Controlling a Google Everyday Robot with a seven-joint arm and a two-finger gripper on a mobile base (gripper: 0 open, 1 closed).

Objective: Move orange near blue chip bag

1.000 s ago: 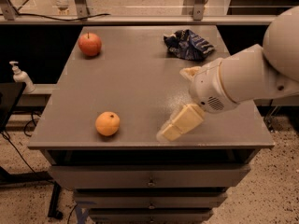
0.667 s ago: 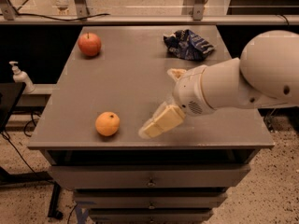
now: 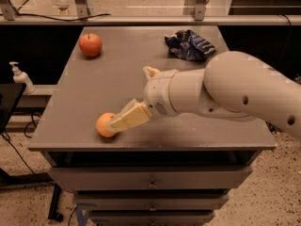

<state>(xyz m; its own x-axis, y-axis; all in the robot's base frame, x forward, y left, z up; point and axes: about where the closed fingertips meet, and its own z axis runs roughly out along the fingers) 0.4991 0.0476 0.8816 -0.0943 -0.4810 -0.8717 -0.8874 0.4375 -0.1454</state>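
Note:
The orange (image 3: 103,125) lies near the front left edge of the grey table (image 3: 122,69). My gripper (image 3: 117,122) reaches in from the right, low over the table, with one cream finger by the orange's right side and the other well away from it. The fingers look apart and open, and the orange still rests on the table. The blue chip bag (image 3: 188,44) lies crumpled at the back right of the table, far from the orange. My white arm (image 3: 225,91) stretches across the right half of the table.
A red apple (image 3: 90,44) with a stem sits at the back left of the table. Drawers (image 3: 150,180) run under the table's front edge. A white pump bottle (image 3: 19,77) stands on a ledge to the left, off the table.
My gripper has moved left and down across the table, from right of the middle to the orange's right side. The orange, apple and bag have not moved.

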